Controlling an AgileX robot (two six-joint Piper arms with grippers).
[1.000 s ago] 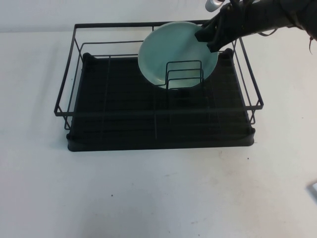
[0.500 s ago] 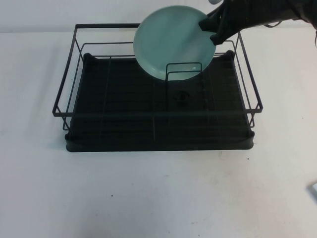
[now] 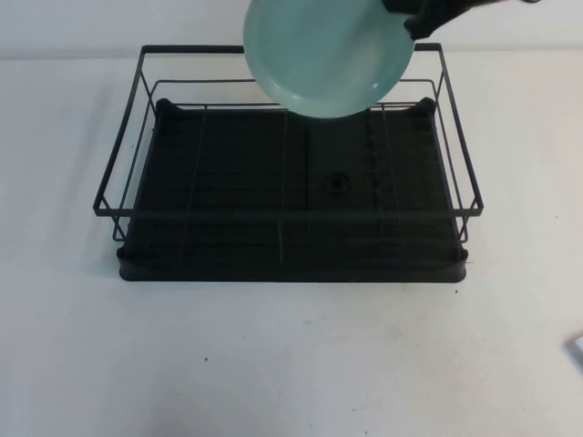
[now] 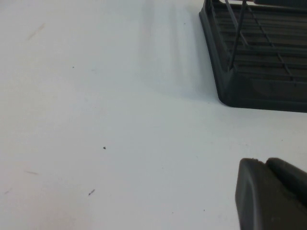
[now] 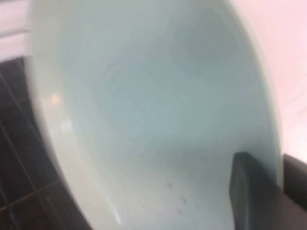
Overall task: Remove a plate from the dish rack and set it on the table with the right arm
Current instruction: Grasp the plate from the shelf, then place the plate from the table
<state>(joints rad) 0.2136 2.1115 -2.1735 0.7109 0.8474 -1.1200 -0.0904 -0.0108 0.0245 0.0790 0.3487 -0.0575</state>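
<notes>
The pale mint-green plate (image 3: 323, 55) is tilted in the air over the back edge of the black wire dish rack (image 3: 137, 137), clear of its tray. My right gripper (image 3: 414, 18) comes in from the top right and is shut on the plate's right rim. In the right wrist view the plate (image 5: 144, 105) fills the picture, with the gripper (image 5: 276, 182) pinching its rim and one finger (image 5: 249, 191) on its inner face. My left gripper (image 4: 264, 163) is shut and empty, low over the white table (image 4: 96, 120) beside a rack corner (image 4: 259, 91). It is out of the high view.
The white table (image 3: 273, 364) stretches in front of the rack and to both sides. A small pale object (image 3: 577, 346) pokes in at the right edge. The rack's black tray (image 5: 19, 143) shows under the plate in the right wrist view.
My right gripper has lifted the plate up and out of the wire plate holder, and it now hangs above the rack's back rail.
</notes>
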